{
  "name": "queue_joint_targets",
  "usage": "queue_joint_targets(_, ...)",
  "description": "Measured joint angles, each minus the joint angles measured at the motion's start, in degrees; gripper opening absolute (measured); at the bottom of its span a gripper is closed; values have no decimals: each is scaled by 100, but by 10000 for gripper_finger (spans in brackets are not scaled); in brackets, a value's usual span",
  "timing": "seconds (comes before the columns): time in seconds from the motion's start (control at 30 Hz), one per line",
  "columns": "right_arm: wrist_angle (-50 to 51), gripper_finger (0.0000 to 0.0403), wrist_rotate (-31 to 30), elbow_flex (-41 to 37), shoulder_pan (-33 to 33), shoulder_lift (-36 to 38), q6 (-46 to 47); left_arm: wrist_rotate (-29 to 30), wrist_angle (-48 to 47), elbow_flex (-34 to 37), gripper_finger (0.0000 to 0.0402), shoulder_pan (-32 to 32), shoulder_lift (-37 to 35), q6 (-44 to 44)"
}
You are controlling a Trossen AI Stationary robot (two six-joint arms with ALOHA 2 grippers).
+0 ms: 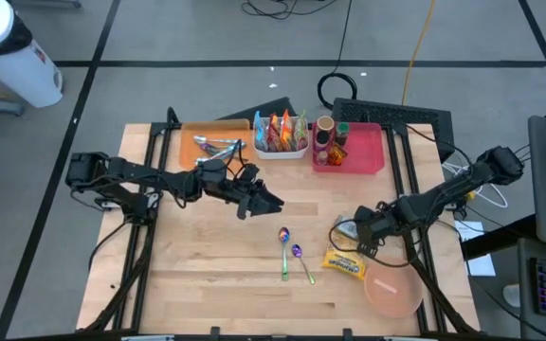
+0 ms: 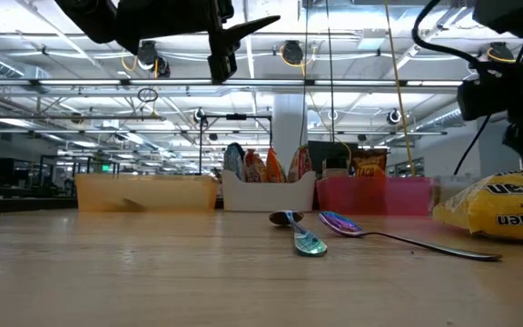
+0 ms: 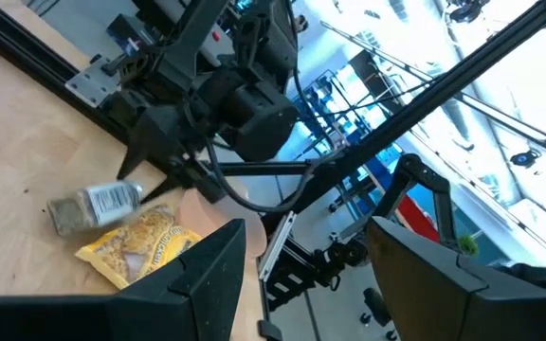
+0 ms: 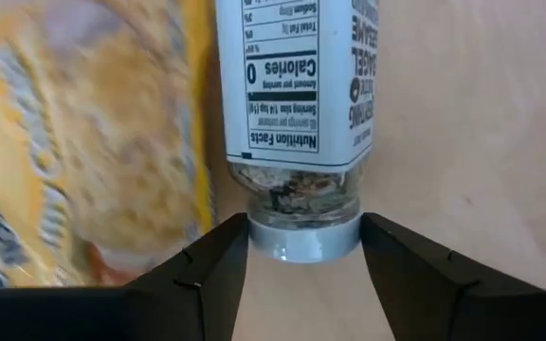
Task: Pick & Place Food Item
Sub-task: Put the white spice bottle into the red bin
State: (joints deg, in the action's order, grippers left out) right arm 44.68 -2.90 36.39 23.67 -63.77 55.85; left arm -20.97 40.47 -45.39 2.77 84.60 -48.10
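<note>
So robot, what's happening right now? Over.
Right gripper jaws closed around seasoning jar cap, jar lying on table. Left gripper raised mid-table, jaws open, empty. Yellow ramen packet right beside jar.

Wooden counter (image 1: pixel 207 275). Along far edge: orange tray (image 1: pixel 190 142), white basket (image 1: pixel 281 150), pink tray (image 1: pixel 363 152). Mid-counter: two spoons (image 1: pixel 292 254) side by side. Near right: yellow noodle packet (image 1: pixel 344 263), seasoning jar (image 4: pixel 297 114) beside it, pink bowl (image 1: pixel 393 294).

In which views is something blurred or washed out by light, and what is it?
Right wrist view: the yellow packet beside the seasoning jar is blurred, while the jar's label reads sharply. Left wrist view: the bright ceiling washes out the upper right. Low view: the yellow packet at the near right edge looks soft; the spoons are clearer.
</note>
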Motion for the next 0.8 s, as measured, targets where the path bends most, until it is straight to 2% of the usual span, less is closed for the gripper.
queue_joint_targets(0.5,-1035,196,-16,-530,-812,4,-513,2,-23,0,230,52,0,-21)
queue_joint_targets(0.8,-1369,196,-6,-906,-1154,-3,-422,45,-44,0,230,52,0,-10)
